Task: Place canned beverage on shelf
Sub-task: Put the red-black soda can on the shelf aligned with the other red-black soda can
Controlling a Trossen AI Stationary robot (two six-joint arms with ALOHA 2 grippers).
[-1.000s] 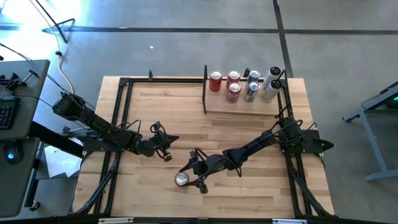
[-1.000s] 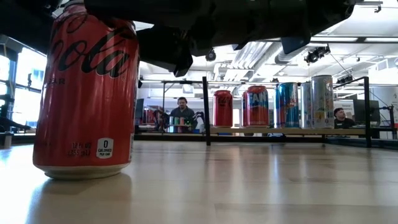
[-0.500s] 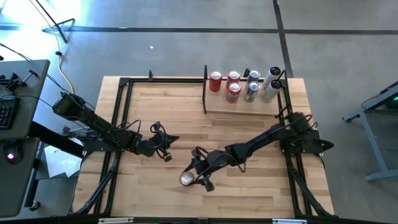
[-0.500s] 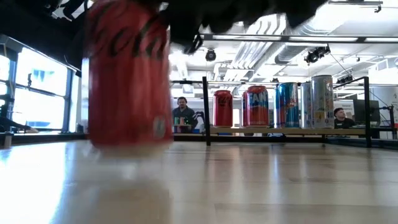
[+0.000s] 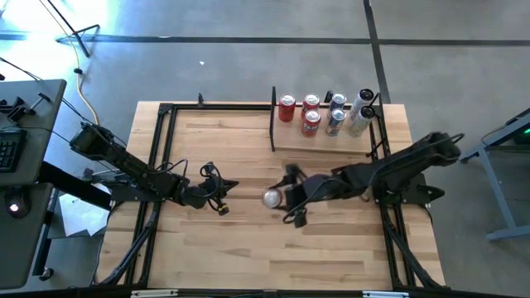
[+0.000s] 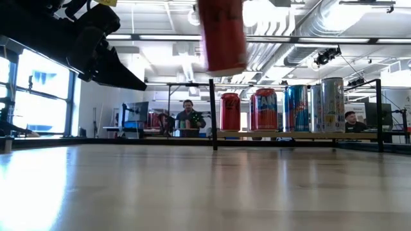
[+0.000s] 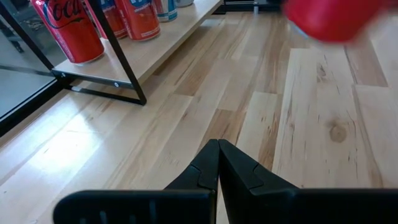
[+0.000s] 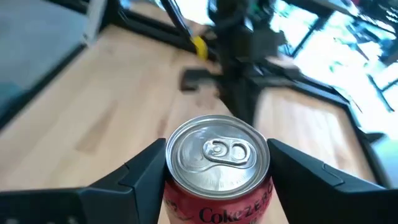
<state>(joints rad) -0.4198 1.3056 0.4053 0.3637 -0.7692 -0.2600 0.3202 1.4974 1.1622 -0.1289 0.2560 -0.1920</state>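
Right hand (image 5: pixel 286 199) pinching red can (image 8: pixel 217 163) by its sidewall, upright, clear of counter (image 5: pixel 224 248), short of shelf (image 5: pixel 323 141) | likely rigid, smooth, slippery, dents if squeezed; mid-body hold suits | left hand (image 5: pixel 222 189) pressed together, idle over counter.

A table (image 5: pixel 215 248) holds a shelf (image 5: pixel 323 142) at its far right corner, with seven cans (image 5: pixel 310 122) standing on it beside an upright divider (image 5: pixel 273 120) at the shelf's left end. The right gripper (image 5: pixel 286 199) holds a can (image 5: pixel 272 198) above mid-table, nearer than the shelf. The left gripper (image 5: pixel 228 186) sits left of it.
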